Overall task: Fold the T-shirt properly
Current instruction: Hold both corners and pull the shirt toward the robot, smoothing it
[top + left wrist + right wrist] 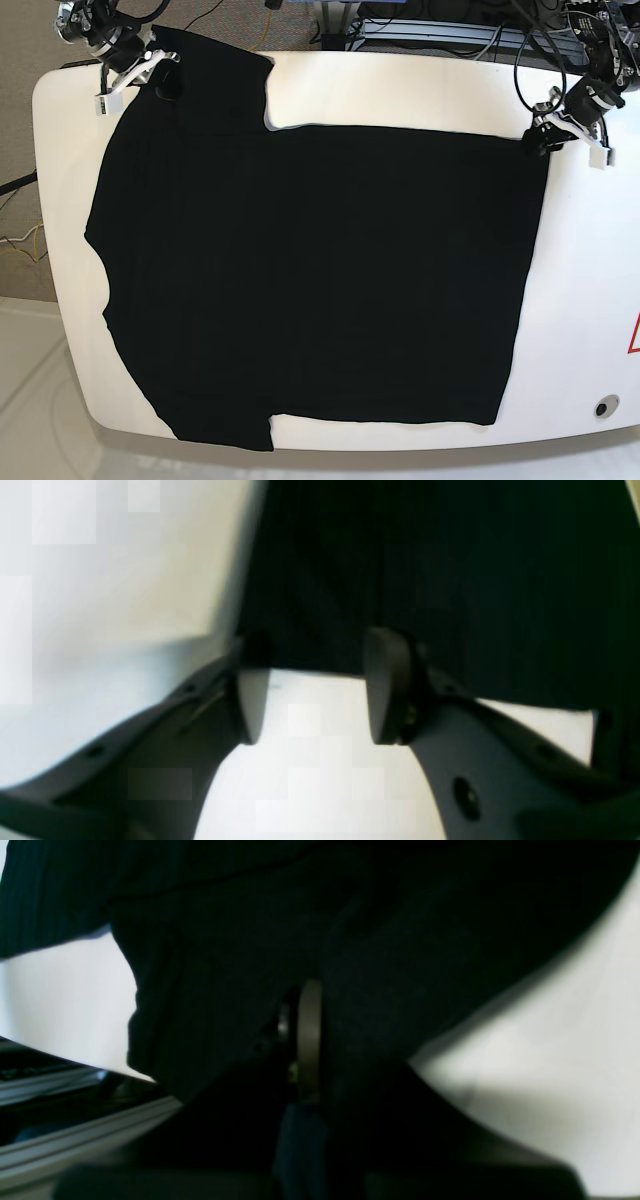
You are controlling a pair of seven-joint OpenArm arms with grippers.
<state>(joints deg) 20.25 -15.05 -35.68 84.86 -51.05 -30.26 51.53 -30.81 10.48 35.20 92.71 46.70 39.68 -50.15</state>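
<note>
Lying flat: one T-shirt (two grippers at corners).

Plain black T-shirt, no print showing, on a glossy white table with a red mark on its right edge.

My base camera looks straight down on the white counter from high above, and it takes in the whole T-shirt with both arms at the far corners. My left wrist camera sits just behind the left gripper and looks along its jaws, very near the cloth edge. My right wrist camera is equally near behind the right gripper. All three views share the shirt and counter.
</note>
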